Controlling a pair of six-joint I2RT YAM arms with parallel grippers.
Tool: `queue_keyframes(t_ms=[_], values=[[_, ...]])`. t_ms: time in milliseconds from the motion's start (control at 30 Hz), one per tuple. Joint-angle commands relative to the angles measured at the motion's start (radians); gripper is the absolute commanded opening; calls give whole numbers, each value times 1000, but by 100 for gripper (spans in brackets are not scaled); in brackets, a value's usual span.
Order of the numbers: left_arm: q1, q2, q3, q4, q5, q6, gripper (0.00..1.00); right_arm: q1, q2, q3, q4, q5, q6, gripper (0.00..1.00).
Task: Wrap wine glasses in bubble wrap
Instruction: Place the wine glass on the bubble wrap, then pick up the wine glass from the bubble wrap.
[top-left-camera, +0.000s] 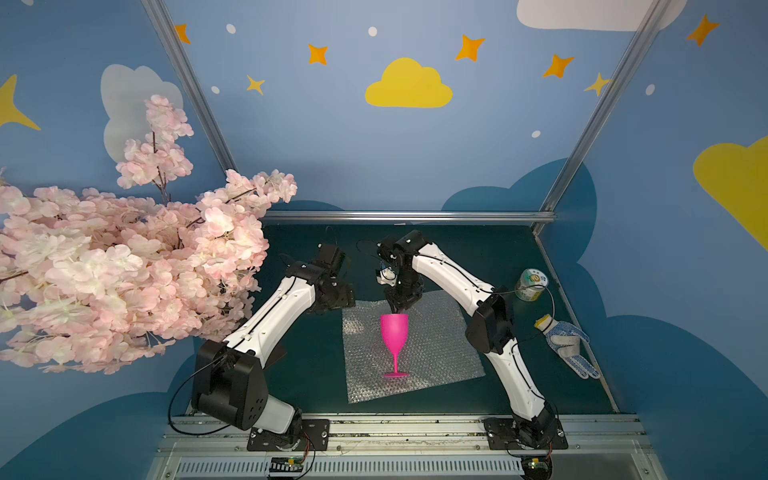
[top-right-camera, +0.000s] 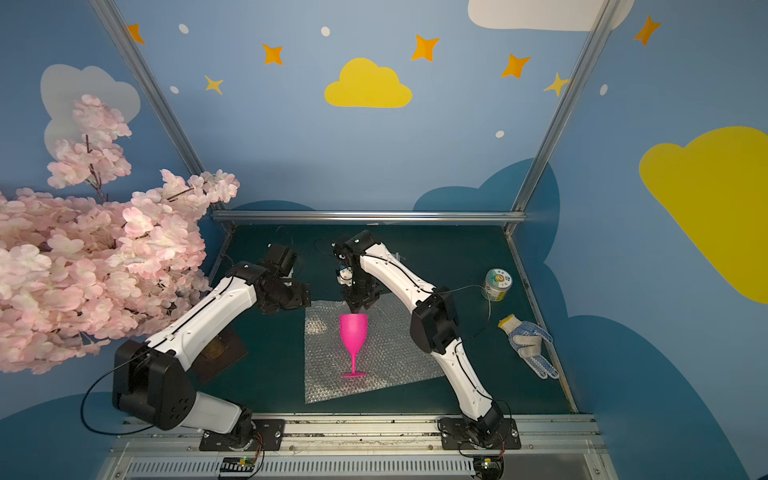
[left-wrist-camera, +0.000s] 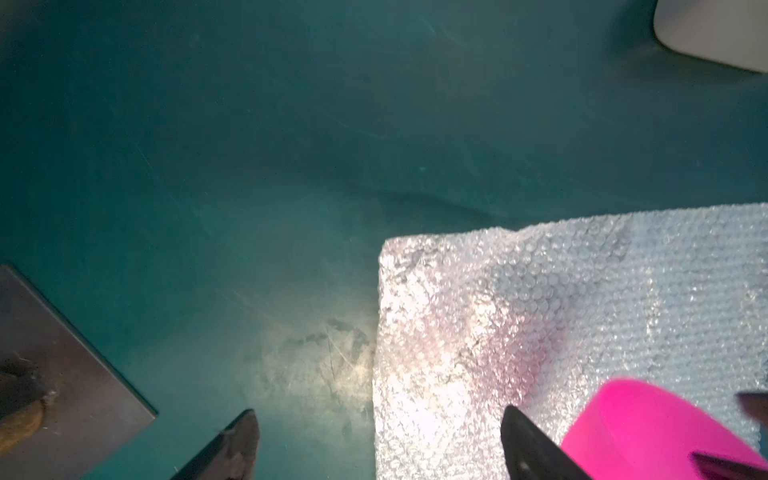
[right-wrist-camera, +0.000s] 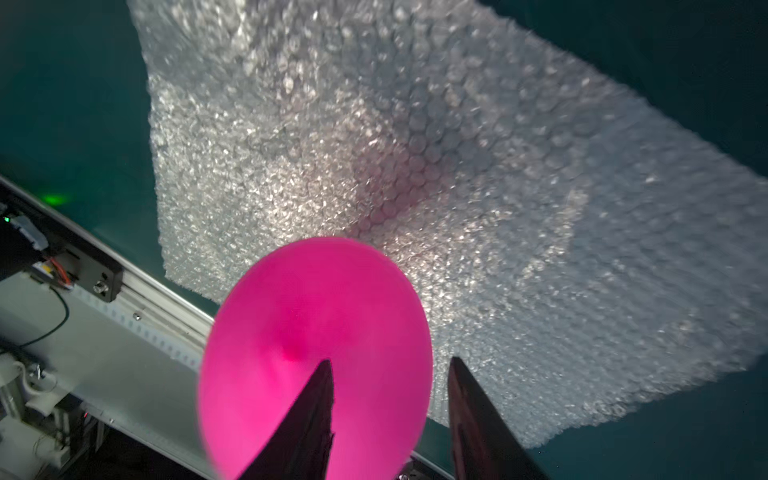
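Observation:
In both top views a hot-pink wine glass (top-left-camera: 394, 332) (top-right-camera: 353, 332) stands upright on its foot near the middle of the flat bubble wrap (top-left-camera: 440, 349) (top-right-camera: 395, 353). My right gripper (top-left-camera: 397, 307) (right-wrist-camera: 391, 361) hangs just above the glass's far rim. Its jaws stand apart, one finger inside the bowl (right-wrist-camera: 291, 316) and one outside over the bubble wrap (right-wrist-camera: 457, 166), so it is open. My left gripper (top-left-camera: 340, 297) (left-wrist-camera: 379, 415) is open and empty above the wrap's far left corner (left-wrist-camera: 582, 291). The glass's rim (left-wrist-camera: 648, 428) shows beside one of its fingers.
A green-and-white tin (top-left-camera: 531, 284) and a dotted work glove (top-left-camera: 567, 343) lie by the right wall. Pink blossom branches (top-left-camera: 124, 266) overhang the left side above a brown metal plate (top-right-camera: 220, 353) (left-wrist-camera: 62, 353). An aluminium rail (top-left-camera: 374, 432) runs along the front.

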Motion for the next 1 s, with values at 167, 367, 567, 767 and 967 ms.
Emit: queue_keyframes(t_ms=[167, 367, 567, 767, 967], values=[[-55, -34, -160, -14, 168, -127, 90, -47, -225, -61, 105, 36, 168, 56], [-55, -34, -219, 7, 192, -192, 90, 54, -527, -675, 440, -36, 485, 36], [-56, -38, -272, 32, 249, -225, 83, 161, -614, -957, 703, -26, 620, 35], [-55, -40, -340, 72, 273, -241, 69, 221, -520, -966, 750, 2, 644, 36], [-54, -62, -348, 68, 260, -246, 66, 239, -432, -951, 731, 10, 657, 33]])
